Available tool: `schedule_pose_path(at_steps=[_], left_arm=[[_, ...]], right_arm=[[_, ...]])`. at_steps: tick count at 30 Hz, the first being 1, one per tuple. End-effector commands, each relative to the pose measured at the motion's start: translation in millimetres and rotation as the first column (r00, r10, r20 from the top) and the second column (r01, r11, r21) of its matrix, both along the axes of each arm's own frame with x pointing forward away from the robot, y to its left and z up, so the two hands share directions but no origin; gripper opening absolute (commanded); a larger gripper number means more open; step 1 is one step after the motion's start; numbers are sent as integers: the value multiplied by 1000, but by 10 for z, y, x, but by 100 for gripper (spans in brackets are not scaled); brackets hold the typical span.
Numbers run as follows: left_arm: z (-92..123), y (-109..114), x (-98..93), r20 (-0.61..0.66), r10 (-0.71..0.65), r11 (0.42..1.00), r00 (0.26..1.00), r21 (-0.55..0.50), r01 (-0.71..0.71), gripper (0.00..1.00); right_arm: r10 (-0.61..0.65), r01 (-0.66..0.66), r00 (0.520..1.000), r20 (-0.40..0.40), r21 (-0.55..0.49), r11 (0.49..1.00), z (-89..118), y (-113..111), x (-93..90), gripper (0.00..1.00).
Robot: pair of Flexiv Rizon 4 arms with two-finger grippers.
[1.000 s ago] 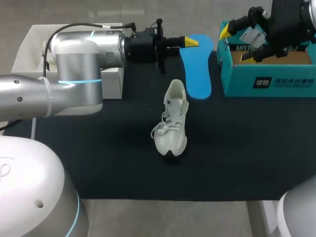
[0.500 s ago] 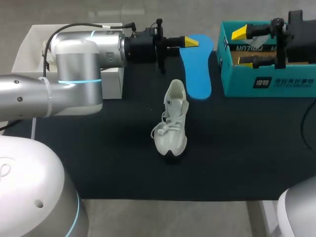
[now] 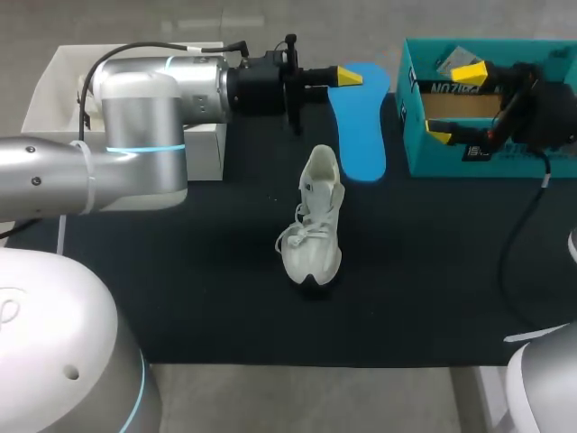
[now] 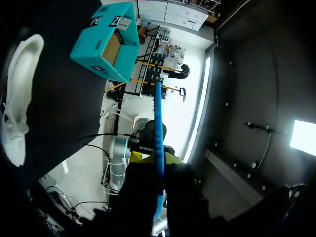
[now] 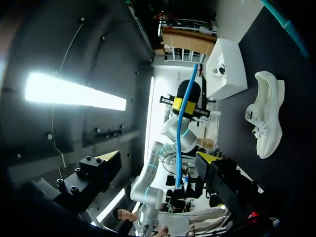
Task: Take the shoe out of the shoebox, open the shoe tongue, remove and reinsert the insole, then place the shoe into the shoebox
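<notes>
The white shoe (image 3: 315, 221) stands upright on the black mat, toe toward the near edge; it also shows in the wrist views (image 4: 19, 94) (image 5: 266, 113). My left gripper (image 3: 347, 77) is shut on one end of the blue insole (image 3: 361, 126), behind the shoe. The insole (image 4: 158, 138) shows edge-on between its fingers. My right gripper (image 3: 455, 104) stands open over the left part of the teal shoebox (image 3: 505, 153), with nothing between its fingers (image 5: 111, 157). It faces the left gripper and the insole (image 5: 183, 118).
A white box (image 3: 206, 149) stands on the mat under my left arm. Black mat (image 3: 225, 298) lies bare around and in front of the shoe.
My right arm has swung round from behind the shoebox to its right side. Its open gripper has come down and nearer over the box. The left arm, insole and shoe have not moved.
</notes>
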State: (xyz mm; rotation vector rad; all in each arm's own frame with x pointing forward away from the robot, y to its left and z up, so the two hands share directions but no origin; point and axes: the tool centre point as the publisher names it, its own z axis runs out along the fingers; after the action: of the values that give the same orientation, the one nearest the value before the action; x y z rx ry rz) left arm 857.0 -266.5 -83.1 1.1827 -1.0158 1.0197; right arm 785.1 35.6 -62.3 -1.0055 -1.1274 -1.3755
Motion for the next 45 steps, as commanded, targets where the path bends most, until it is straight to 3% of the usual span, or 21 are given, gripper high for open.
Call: schedule_pose_path(at_steps=[1, 3, 6, 9, 13, 28, 29, 31, 32, 33, 34, 35, 36, 45], left_arm=[[-4, -6, 8, 0, -2, 1000, 1000, 1, 2, 0], [-4, -6, 8, 0, -2, 1000, 1000, 1, 2, 0], [-4, -6, 8, 0, -2, 1000, 1000, 1, 2, 0], [-4, -6, 8, 0, -2, 1000, 1000, 1, 2, 0], [-4, -6, 8, 0, -2, 1000, 1000, 1, 2, 0], [-4, -6, 8, 0, -2, 1000, 1000, 1, 2, 0], [1, -17, 13, 138, 19, 1000, 990, 10, -21, 0], [-32, -38, 40, 480, 68, 997, 875, -12, -71, 0], [-37, -42, 48, 577, 126, 992, 807, -70, -105, 0], [-47, -46, 76, 720, 178, 984, 671, -139, -112, 0], [-46, -29, 79, 789, 204, 978, 579, -186, -92, 0], [-37, -13, 80, 866, 242, 970, 437, -230, -83, 0], [-45, -5, 97, 913, 233, 972, 334, -223, -70, 0], [175, 73, 241, 971, 236, 971, 41, -234, -50, 0]], right_arm=[[53, -53, 999, 2, -59, 997, -86, 14, 121, 100], [39, -37, 999, 3, -189, 981, -120, -1, 143, 100], [-1, 11, 999, 35, -278, 961, -111, -16, 164, 100], [-24, 36, 999, 48, -264, 964, -129, -28, 172, 100], [8, 10, 999, 48, -359, 933, -198, -61, 165, 100], [0, 15, 999, 44, -324, 946, -196, -75, 161, 100], [0, 15, 999, 44, -324, 946, -196, -75, 161, 100], [0, 15, 999, 44, -324, 946, -196, -75, 161, 100], [0, 15, 999, 44, -324, 946, -196, -75, 161, 100], [0, 15, 999, 44, -324, 946, -196, -75, 161, 100], [0, 15, 999, 44, -324, 946, -196, -75, 161, 100], [0, 15, 999, 44, -324, 946, -196, -75, 161, 100], [0, 15, 999, 44, -324, 946, -196, -75, 161, 100], [0, 15, 999, 44, -324, 946, -196, -75, 161, 100]])
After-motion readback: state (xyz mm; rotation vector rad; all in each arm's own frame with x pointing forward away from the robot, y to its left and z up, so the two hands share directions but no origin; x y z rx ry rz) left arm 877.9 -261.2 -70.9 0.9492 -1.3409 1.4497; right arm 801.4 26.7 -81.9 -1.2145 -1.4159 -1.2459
